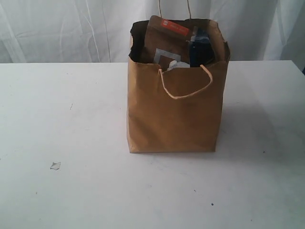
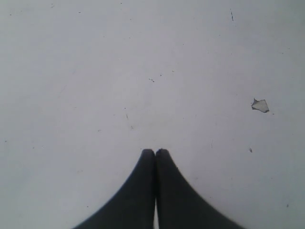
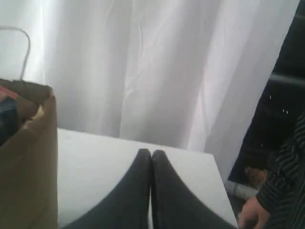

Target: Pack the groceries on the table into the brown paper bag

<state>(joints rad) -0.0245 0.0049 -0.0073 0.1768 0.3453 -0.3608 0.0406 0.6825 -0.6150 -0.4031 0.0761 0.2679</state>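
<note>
The brown paper bag (image 1: 174, 109) stands upright at the middle of the white table (image 1: 62, 124), and groceries stick out of its open top: a brown foil pouch (image 1: 164, 40) with an orange-red strip, a dark blue packet (image 1: 200, 50) and something pale (image 1: 172, 65). No grocery lies loose on the table in the exterior view. Neither arm shows there. My left gripper (image 2: 155, 151) is shut and empty over bare table. My right gripper (image 3: 151, 152) is shut and empty beside the bag (image 3: 28, 162), pointing toward the table's far corner.
A tiny pale flake (image 1: 55, 165) lies on the table's front left, also seen as the flake (image 2: 260, 105) in the left wrist view. White curtain (image 3: 143, 67) hangs behind the table. A person's hand (image 3: 250, 214) and striped sleeve show past the table's edge.
</note>
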